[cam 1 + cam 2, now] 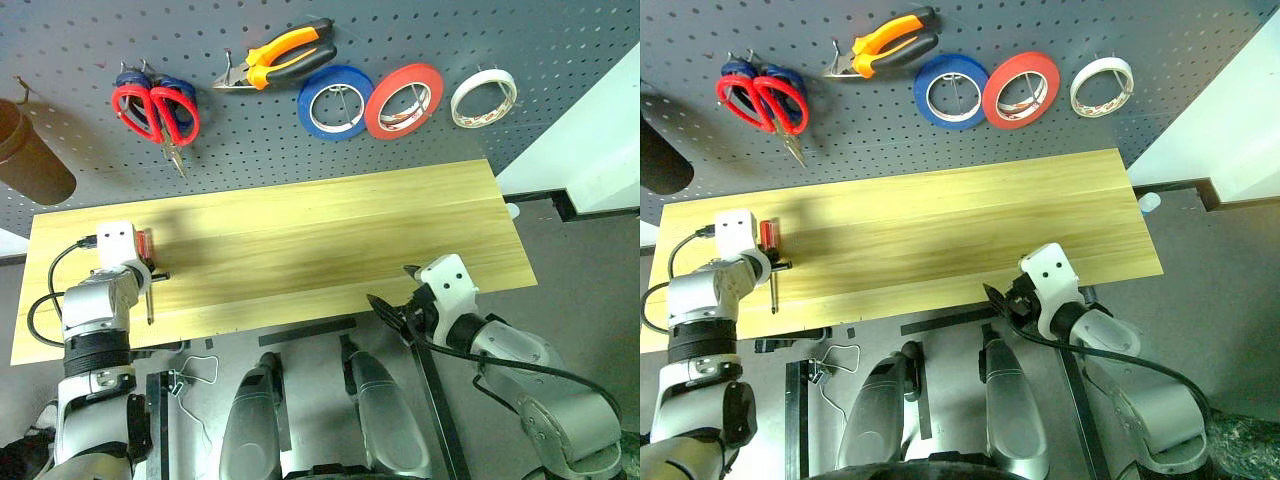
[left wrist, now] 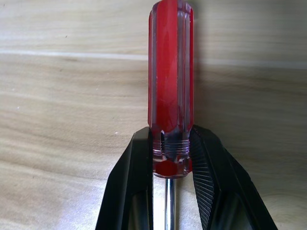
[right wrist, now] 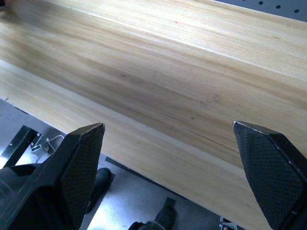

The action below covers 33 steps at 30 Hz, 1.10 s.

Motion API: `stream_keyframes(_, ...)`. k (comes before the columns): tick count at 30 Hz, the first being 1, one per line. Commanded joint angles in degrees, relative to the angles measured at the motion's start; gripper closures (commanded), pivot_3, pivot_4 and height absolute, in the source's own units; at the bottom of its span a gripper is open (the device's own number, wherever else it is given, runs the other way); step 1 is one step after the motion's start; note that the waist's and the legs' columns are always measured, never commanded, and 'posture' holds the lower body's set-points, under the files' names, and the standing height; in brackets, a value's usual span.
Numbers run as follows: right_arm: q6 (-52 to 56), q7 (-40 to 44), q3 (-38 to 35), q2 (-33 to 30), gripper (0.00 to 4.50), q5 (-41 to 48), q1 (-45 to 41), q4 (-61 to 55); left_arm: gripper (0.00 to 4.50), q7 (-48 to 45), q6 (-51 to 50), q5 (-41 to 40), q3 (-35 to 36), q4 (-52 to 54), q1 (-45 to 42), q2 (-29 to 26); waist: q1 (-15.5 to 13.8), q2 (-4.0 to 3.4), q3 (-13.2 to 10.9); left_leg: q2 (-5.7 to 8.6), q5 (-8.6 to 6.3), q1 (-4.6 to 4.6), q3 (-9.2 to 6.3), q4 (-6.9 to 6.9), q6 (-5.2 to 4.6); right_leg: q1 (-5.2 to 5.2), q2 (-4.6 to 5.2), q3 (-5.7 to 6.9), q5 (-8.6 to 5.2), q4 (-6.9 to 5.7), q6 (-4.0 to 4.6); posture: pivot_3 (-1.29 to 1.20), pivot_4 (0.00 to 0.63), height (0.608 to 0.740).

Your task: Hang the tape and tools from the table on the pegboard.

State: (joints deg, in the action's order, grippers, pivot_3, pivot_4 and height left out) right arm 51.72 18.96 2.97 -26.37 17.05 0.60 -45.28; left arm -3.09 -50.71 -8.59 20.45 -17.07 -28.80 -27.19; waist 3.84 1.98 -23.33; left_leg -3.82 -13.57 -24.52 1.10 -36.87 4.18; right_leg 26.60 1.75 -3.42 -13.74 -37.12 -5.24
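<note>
I have the left gripper (image 2: pixel 171 165) closed on the screwdriver (image 2: pixel 170 91), its two black fingers (image 2: pixel 135 177) pinching the lower end of the red handle, just where the thin metal shaft comes out. I judge this a good place to hold, because the handle is thick there and the shaft stays free to slip into the dark cup on the pegboard. The screwdriver lies flat on the table (image 1: pixel 330 230), near the left end and about midway between the front and back edges, and I have not lifted it yet. The right gripper (image 1: pixel 395 292) hangs at the front edge toward the right end, its jaws wide apart and empty. On the pegboard (image 1: pixel 80 30) behind the back edge I already see the red-handled scissors (image 1: pixel 160 110), the pliers (image 1: pixel 275 55) and the cream-white tape (image 1: pixel 483 98), so the screwdriver seems the last thing left. The blue roll (image 1: pixel 335 102) and the red roll (image 1: pixel 404 99) hang there between the pliers and the tape.
</note>
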Motion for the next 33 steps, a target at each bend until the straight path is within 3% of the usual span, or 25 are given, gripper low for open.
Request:
stream_keyframes(1, -3.7, -0.8, 0.9, 1.0, 0.00, -1.3, -1.6, 1.5, 3.79, -1.8, 0.3, 0.3, -4.3, 6.7, 2.5, 1.5, -0.1, 0.16, 0.2, 0.00, 0.01, -0.02, 0.00, 0.00, 0.02, 0.00, 0.00, 0.00, 0.01, 0.00, 0.01, -0.04, 0.348, 0.721)
stream_keyframes(6, -9.9, -1.2, 1.6, 2.6, 0.00, -3.8, -6.6, 8.8, 3.79, -2.8, 0.0, 0.2, -9.0, 15.2, 4.7, 5.0, -0.4, 0.65, 1.4, 0.01, 0.05, -0.19, -0.01, -0.02, 0.18, 0.09, 0.02, 0.03, 0.18, 0.02, 0.21, 0.00, 0.242, 0.721)
stream_keyframes(10, -15.1, -1.2, 1.2, 3.4, 0.00, -5.7, -9.4, 13.7, 3.79, -3.7, -1.9, 0.0, -12.9, 23.1, 6.1, 6.9, -1.3, 0.84, 4.2, 0.01, 0.26, -1.01, -0.09, -0.12, 0.53, 0.81, 0.02, 0.11, 0.33, -0.01, 0.20, 0.02, 0.171, 0.721)
stream_keyframes(14, -21.2, -1.4, 0.4, 4.3, 0.00, -7.9, -12.9, 20.3, 3.79, -4.7, -1.5, 0.6, -16.3, 25.7, 7.6, 7.8, -1.6, 0.95, 7.8, 0.04, 0.29, -1.04, -0.08, -0.12, 0.58, 0.74, 0.02, 0.14, 0.44, 0.16, 0.21, 0.05, 0.076, 0.721)
stream_keyframes(19, -26.8, -1.7, -0.2, 5.2, 0.00, -9.7, -15.3, 26.2, 3.79, -6.4, 3.0, 4.7, -23.0, 30.1, 10.6, 5.0, -1.7, 0.98, 11.9, 0.05, 0.17, -0.77, -0.07, -0.13, 0.36, 0.41, 0.00, 0.15, 0.51, 0.33, 0.28, 0.07, 0.033, 0.721)
stream_keyframes(22, -29.4, -1.6, -0.4, 5.3, 0.00, -10.5, -16.0, 28.4, 3.79, -6.0, 5.8, 7.5, -24.6, 33.0, 17.4, 3.0, -1.4, 0.81, 13.4, 0.02, 0.16, -0.44, -0.07, -0.08, 0.34, 0.01, -0.07, 0.15, 0.61, 0.61, 0.34, 0.07, 0.016, 0.721)
stream_keyframes(24, -30.5, -1.8, -0.8, 5.3, 0.00, -10.9, -16.2, 29.3, 3.79, -3.5, 12.3, 11.6, -24.8, 32.5, 23.6, 1.0, -1.1, 0.73, 14.5, 0.00, 0.13, 0.01, 0.02, 0.07, 0.29, -0.44, -0.07, 0.10, 0.67, 0.89, 0.37, 0.08, 0.008, 0.721)
stream_keyframes(28, -32.2, -0.9, -2.0, 5.2, 0.00, -10.1, -16.0, 30.4, 3.79, 8.6, 38.1, 14.5, -15.3, 29.5, 32.2, 4.8, -2.4, 0.77, 16.1, -0.02, 0.08, 0.39, 0.07, 0.30, 0.18, -0.72, -0.07, 0.04, 0.66, 0.96, 0.38, 0.09, 0.000, 0.721)
stream_keyframes(30, -33.4, 2.2, -1.7, 5.0, 0.00, -8.3, -15.3, 30.5, 3.79, 13.3, 48.3, 17.6, -13.9, 28.0, 33.0, 5.2, -3.6, 0.83, 16.5, -0.04, 0.09, 0.42, 0.06, 0.29, 0.18, -0.77, -0.08, 0.05, 0.68, 0.96, 0.46, 0.10, 0.000, 0.721)
stream_keyframes(33, -33.7, 11.5, -0.5, 3.7, 0.00, -2.1, -12.7, 27.6, 3.79, 17.7, 53.7, 21.3, -13.0, 26.8, 29.5, 5.7, -5.2, 0.77, 16.9, -0.04, 0.09, 0.87, 0.06, 0.26, 0.18, -1.32, -0.07, 0.09, 0.59, 1.13, 0.69, 0.11, 0.000, 0.721)
